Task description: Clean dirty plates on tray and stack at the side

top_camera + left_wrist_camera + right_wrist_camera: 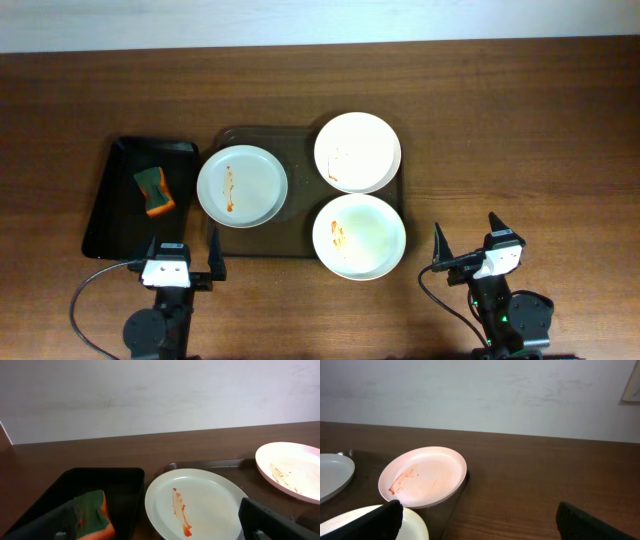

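Observation:
Three white plates lie on the smoky brown tray point(300, 140). The left plate point(242, 186) has a red streak and also shows in the left wrist view point(197, 505). The back right plate point(357, 152) has a faint smear and also shows in the right wrist view point(422, 476). The front right plate point(358, 236) has an orange smear and overhangs the tray's front edge. My left gripper point(184, 256) is open and empty, near the table's front edge below the left plate. My right gripper point(468, 247) is open and empty, right of the front plate.
A glossy black tray point(120, 200) stands left of the brown tray and holds a green and orange sponge point(154, 192), also seen in the left wrist view point(95, 512). A pale wall runs behind the table's far edge.

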Tool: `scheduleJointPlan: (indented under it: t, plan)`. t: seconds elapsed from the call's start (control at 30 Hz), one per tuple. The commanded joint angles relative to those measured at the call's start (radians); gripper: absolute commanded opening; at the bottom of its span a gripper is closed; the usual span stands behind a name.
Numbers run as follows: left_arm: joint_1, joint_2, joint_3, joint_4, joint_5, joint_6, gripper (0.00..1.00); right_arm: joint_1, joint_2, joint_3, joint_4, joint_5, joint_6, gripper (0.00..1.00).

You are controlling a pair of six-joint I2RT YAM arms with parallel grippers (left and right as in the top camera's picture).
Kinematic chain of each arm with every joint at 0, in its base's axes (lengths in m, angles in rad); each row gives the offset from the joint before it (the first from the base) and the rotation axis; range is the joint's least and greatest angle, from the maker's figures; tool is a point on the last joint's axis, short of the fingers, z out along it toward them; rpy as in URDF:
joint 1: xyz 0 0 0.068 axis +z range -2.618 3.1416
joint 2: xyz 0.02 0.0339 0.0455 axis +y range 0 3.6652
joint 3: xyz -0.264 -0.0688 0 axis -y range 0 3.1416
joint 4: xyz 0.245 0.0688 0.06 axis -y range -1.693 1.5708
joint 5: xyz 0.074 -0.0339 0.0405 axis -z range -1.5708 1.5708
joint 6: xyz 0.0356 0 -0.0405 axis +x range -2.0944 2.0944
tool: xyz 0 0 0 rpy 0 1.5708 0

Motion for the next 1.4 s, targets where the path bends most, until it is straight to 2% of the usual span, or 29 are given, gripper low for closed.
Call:
scheduleJointPlan:
  t: [0.0,0.7,0.97,1.1,1.17,1.23,1.37]
  plan:
    - [-0.004,-0.008,-0.003,-0.005,0.008,0.02,0.99,0.009,-0.007,-0.005,-0.005,0.005,0.003,0.98]
    - [-0.004,-0.008,-0.003,-0.005,0.008,0.02,0.99,0.009,-0.007,-0.005,-0.005,0.005,0.003,0.98]
    - [-0.004,-0.008,-0.002,-0.004,0.011,0.019,0.99,0.009,-0.007,-0.005,0.006,-0.076,0.019,0.98]
    - [-0.004,-0.008,-0.002,0.005,0.162,0.019,0.99,0.008,-0.007,-0.005,0.048,-0.132,0.045,0.98]
    - [-0.004,-0.008,0.003,0.029,0.179,0.019,0.99,0.008,-0.007,0.01,0.051,-0.135,0.045,0.98]
    - [-0.004,-0.002,0.054,0.007,0.249,0.019,0.99,0.008,-0.007,0.055,0.05,-0.17,0.045,0.98]
    - [-0.004,0.116,0.207,-0.047,0.266,0.02,0.99,0.008,0.057,0.153,0.02,-0.176,0.045,0.98]
